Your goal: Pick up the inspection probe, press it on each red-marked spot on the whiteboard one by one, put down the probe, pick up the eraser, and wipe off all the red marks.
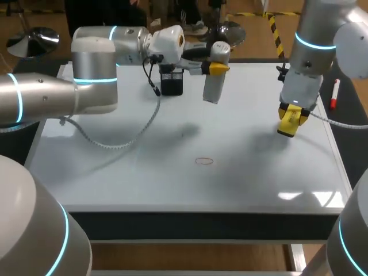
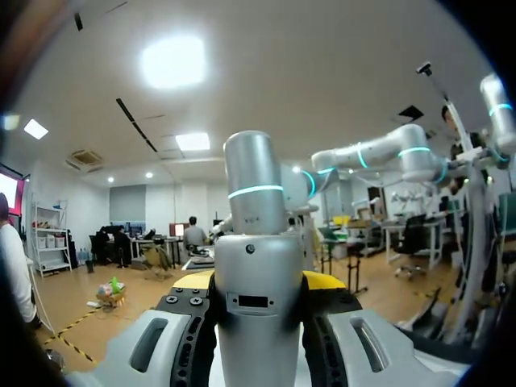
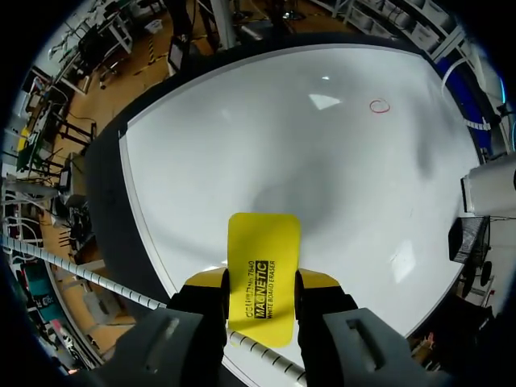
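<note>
My right gripper [image 1: 290,119] is squeezed tight on the yellow eraser [image 3: 263,242], and the red circle [image 1: 204,161] sits well away from the eraser, near the middle of the board.

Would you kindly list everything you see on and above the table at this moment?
whiteboard: one, white, covering the tabletop.
red mark: one clearly seen, red oval outline, near the board's middle.
pen holder: one, black mesh, at the board's far edge.
marker: one, white with red, on the dark strip beside the board's right edge.
probe: one, grey, held above the board's far part.
eraser: one, yellow, held over the board's right side.
left claw: one, yellow-tipped, shut on the probe.
right claw: one, yellow-tipped, shut on the eraser.
</note>
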You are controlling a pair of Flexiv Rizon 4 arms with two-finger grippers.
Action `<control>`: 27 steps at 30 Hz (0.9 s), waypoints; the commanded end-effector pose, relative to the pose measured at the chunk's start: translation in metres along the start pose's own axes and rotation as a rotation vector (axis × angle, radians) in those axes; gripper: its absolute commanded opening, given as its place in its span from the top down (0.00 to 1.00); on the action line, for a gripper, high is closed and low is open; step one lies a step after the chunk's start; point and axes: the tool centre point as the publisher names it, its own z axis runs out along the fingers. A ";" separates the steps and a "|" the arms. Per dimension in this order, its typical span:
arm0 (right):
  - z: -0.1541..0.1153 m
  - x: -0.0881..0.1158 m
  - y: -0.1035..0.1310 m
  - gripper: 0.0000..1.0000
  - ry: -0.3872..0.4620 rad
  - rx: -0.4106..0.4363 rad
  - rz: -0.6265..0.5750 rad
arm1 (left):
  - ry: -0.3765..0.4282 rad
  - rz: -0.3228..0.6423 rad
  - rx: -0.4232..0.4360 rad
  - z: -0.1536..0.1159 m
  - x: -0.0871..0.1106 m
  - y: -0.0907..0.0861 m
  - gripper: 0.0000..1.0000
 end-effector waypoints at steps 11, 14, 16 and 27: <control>0.000 0.000 -0.001 1.00 0.003 0.001 -0.002 | 0.095 -0.070 0.013 -0.013 0.052 0.020 1.00; 0.000 0.000 -0.001 1.00 0.003 0.001 -0.002 | 0.115 -0.090 0.013 -0.018 0.062 0.026 1.00; 0.000 0.000 -0.001 1.00 0.003 0.001 -0.002 | 0.119 -0.104 0.013 -0.022 0.067 0.029 1.00; 0.000 0.000 -0.001 1.00 0.003 0.001 -0.002 | 0.137 -0.138 0.056 -0.031 0.092 0.042 1.00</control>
